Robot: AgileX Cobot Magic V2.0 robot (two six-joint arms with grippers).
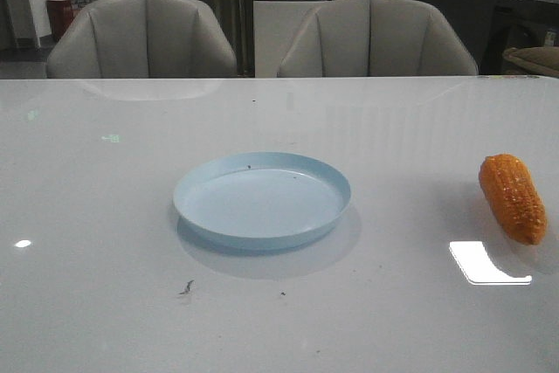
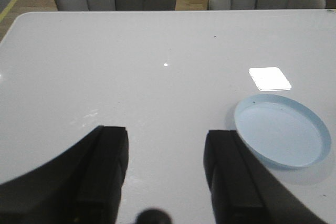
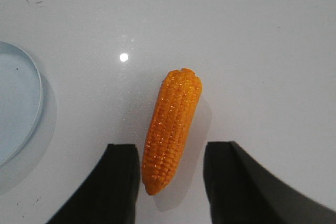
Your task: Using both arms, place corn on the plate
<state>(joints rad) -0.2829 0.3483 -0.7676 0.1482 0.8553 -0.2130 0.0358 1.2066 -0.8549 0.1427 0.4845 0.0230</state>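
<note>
The orange corn [image 1: 513,197] lies on the white table at the right edge of the front view. The pale blue plate [image 1: 262,198] sits empty in the middle. In the right wrist view my right gripper [image 3: 170,153] is open above the table, with the corn's [image 3: 171,130] tapered end lying between the two fingers, apart from both. In the left wrist view my left gripper [image 2: 165,140] is open and empty over bare table, with the plate [image 2: 282,130] just beside one finger. Neither gripper shows in the front view.
Two grey chairs [image 1: 144,37] [image 1: 377,37] stand behind the table's far edge. Bright light reflections [image 1: 487,261] lie on the glossy tabletop. A small dark smudge [image 1: 187,286] marks the table in front of the plate.
</note>
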